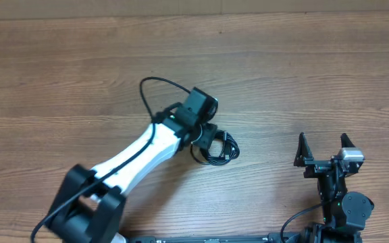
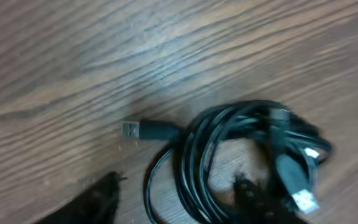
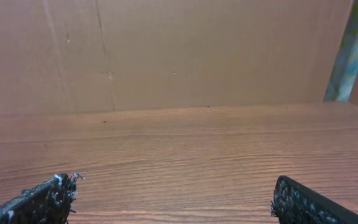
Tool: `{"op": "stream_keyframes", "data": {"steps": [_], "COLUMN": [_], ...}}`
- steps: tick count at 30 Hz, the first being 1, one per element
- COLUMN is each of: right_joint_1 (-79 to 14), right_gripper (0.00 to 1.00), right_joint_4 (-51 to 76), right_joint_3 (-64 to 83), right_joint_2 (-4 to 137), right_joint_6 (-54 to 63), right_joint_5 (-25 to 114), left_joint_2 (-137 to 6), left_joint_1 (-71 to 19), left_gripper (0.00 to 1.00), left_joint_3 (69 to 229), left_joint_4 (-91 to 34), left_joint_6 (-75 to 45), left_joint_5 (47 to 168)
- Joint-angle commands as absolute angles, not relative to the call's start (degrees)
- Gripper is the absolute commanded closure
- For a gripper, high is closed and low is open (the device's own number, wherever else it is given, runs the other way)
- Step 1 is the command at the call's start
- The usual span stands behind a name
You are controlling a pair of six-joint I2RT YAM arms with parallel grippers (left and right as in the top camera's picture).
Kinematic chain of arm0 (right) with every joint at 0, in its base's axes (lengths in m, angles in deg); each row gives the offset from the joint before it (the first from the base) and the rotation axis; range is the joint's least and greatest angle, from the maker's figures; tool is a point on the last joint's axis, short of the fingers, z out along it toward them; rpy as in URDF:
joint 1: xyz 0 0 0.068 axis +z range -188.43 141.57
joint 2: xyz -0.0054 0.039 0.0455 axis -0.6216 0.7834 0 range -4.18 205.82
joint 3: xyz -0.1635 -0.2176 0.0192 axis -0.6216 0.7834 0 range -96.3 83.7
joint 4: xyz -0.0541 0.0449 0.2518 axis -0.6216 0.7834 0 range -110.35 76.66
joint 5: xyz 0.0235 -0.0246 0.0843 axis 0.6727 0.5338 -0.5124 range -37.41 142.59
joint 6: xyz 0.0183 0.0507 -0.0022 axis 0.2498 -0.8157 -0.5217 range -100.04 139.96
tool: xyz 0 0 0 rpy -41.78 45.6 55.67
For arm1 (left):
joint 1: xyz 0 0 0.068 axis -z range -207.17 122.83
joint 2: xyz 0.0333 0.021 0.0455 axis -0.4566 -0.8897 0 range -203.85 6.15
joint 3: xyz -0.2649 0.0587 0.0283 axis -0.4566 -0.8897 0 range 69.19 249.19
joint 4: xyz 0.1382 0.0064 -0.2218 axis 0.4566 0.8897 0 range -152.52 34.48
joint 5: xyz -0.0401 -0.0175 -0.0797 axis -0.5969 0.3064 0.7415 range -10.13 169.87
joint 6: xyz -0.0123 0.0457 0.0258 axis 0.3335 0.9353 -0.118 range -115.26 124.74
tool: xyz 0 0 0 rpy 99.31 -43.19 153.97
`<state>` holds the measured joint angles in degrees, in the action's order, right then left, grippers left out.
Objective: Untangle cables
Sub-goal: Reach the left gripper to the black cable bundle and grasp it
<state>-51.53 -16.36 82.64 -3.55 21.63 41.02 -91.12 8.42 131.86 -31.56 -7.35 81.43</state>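
Note:
The cables lie as a small coiled black bundle on the wooden table, just right of centre. My left gripper is down over the bundle's left side. In the left wrist view the cables loop between the two dark fingers, which stand apart astride several strands; the left finger is clear of them, so the left gripper is open. A silver USB plug sticks out to the left, another plug lies at the right. My right gripper rests open near the front right, away from the bundle, with nothing in it.
A thicker black wire of the left arm arcs over the table behind the wrist. A brown wall stands behind the table's far edge in the right wrist view.

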Motion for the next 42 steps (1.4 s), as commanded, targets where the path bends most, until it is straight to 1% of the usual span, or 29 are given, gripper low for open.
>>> {"op": "stream_keyframes", "data": {"steps": [1, 3, 8, 11, 13, 16, 21, 26, 35, 36, 37, 39, 40, 42], "right_joint_1": [-51.69, -51.69, -51.69, -51.69, -51.69, -51.69, -51.69, -51.69, -51.69, -51.69, -51.69, -51.69, -51.69, -51.69], "right_gripper": [0.00, 0.00, 0.00, 0.00, 0.00, 0.00, 0.00, 0.00, 0.00, 0.00, 0.00, 0.00, 0.00, 0.00], "right_joint_4": [-16.64, -16.64, -16.64, -16.64, -16.64, -16.64, -16.64, -16.64, -16.64, -16.64, -16.64, -16.64, -16.64, -16.64], "right_joint_3": [83.25, 83.25, 83.25, 83.25, 83.25, 83.25, 83.25, 83.25, 83.25, 83.25, 83.25, 83.25, 83.25, 83.25], "right_joint_2": [-3.88, -3.88, -3.88, -3.88, -3.88, -3.88, -3.88, -3.88, -3.88, -3.88, -3.88, -3.88, -3.88, -3.88], "right_joint_6": [21.46, 21.46, 21.46, 21.46, 21.46, 21.46, 21.46, 21.46, 21.46, 21.46, 21.46, 21.46, 21.46, 21.46], "right_joint_5": [41.61, 41.61, 41.61, 41.61, 41.61, 41.61, 41.63, 41.61, 41.61, 41.63, 41.63, 41.61, 41.61, 41.61], "left_joint_2": [-95.54, -96.50, -98.31, -98.46, -98.46, -98.46, -98.57, -98.60, -100.67, -101.39, -102.44, -102.99, -102.95, -102.01], "left_joint_1": [8.86, 8.86, 8.86, 8.86, 8.88, 8.90, 8.97, 8.99, 10.24, 10.41, 10.70, 10.74, 10.70, 10.24], "left_gripper": [0.45, 0.45, 0.47, 0.48, 0.52, 0.53, 0.55, 0.57, 0.57, 0.60, 0.72, 0.91, 0.95, 0.96], "left_joint_3": [133.08, 133.08, 133.08, 133.08, 133.08, 132.98, 131.84, 129.72, 129.33, 129.33, 129.33, 129.35, 129.35, 130.77], "left_joint_4": [-34.29, -34.80, -34.93, -34.91, -34.86, -34.93, -35.41, -38.84, -39.47, -39.47, -39.43, -39.47, -39.47, -37.59], "left_joint_6": [-9.50, -10.74, -10.68, -10.70, -10.70, -10.50, -10.48, -10.52, -10.52, -10.50, -10.52, -10.52, -10.52, -10.57], "left_joint_5": [78.02, 78.24, 84.04, 84.38, 84.69, 87.16, 86.72, 86.79, 86.53, 86.53, 86.53, 86.46, 86.05, 84.41]}}
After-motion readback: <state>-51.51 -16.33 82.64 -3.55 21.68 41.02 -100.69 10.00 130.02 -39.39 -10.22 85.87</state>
